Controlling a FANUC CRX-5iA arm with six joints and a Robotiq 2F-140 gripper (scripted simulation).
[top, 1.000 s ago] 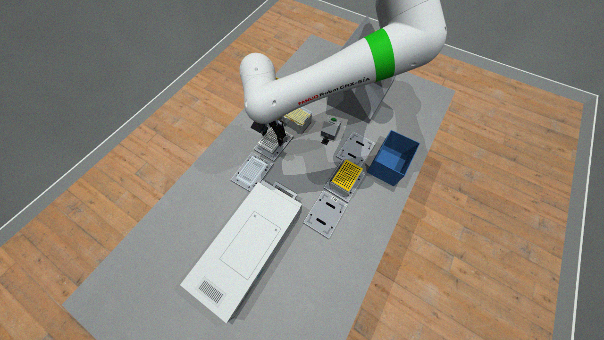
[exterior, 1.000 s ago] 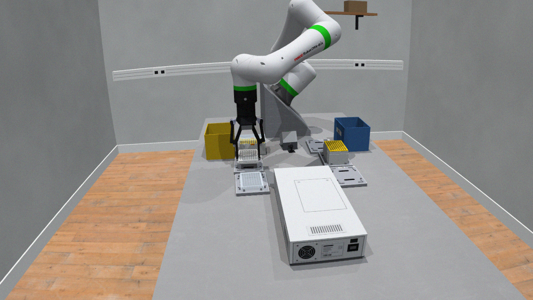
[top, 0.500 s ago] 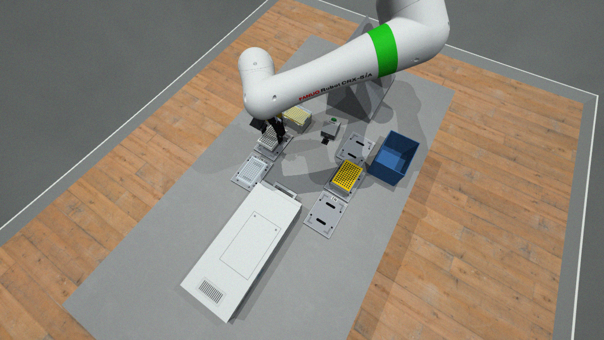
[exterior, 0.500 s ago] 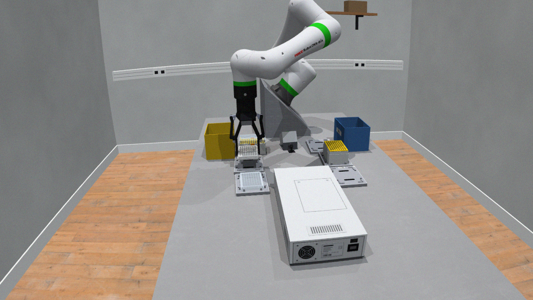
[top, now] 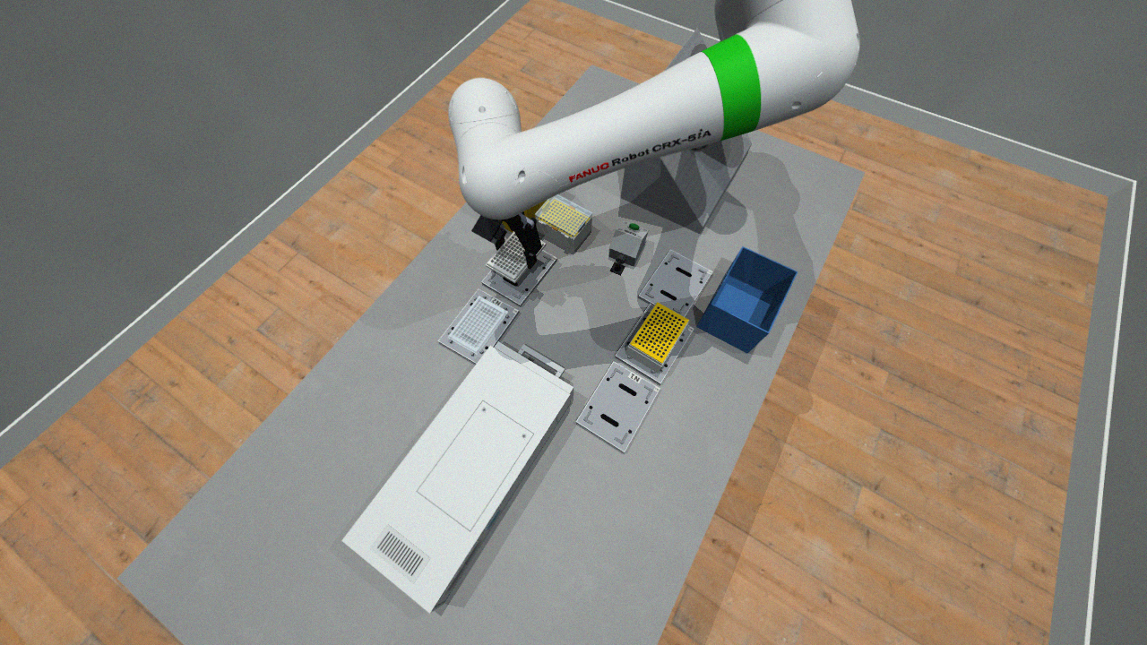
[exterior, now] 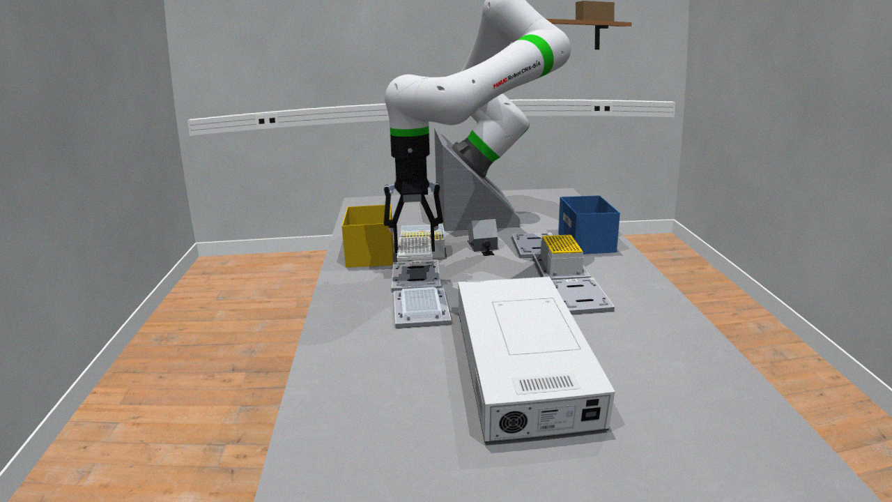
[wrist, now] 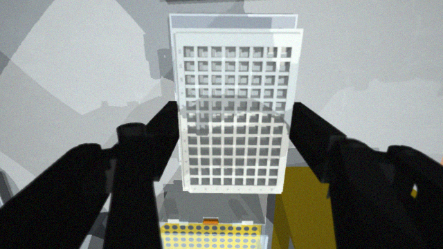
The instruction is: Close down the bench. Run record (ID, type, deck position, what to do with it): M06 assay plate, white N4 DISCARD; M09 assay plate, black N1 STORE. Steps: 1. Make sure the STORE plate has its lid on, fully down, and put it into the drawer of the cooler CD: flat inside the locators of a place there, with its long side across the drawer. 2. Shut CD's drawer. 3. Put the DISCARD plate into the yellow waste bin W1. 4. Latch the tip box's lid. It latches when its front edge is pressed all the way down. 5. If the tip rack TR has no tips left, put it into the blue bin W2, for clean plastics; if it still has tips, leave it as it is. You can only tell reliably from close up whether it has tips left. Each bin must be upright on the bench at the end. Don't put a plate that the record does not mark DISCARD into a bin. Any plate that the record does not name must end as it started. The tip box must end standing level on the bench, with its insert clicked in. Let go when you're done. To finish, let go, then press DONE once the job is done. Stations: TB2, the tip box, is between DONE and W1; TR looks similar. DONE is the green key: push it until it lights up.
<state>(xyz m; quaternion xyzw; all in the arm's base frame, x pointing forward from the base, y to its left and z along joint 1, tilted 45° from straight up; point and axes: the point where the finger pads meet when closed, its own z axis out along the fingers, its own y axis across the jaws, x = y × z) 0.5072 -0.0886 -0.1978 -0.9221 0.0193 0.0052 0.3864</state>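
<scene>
Grey bench (exterior: 349,387), gripper (wrist: 235,138) clamping gridded white plate (wrist: 235,86)

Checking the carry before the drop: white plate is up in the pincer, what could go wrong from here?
1. The pincer grips the white plate only by its long sides; a jolt may slip or tilt it.
2. The tip box sits just beyond the plate; a low swing could clip it.
3. The yellow bin stands close by; catching its rim could tip it over.

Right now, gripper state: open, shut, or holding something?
Gripper: shut on the white gridded assay plate, gripped by its long sides and lifted clear of its grey deck nest.
</scene>
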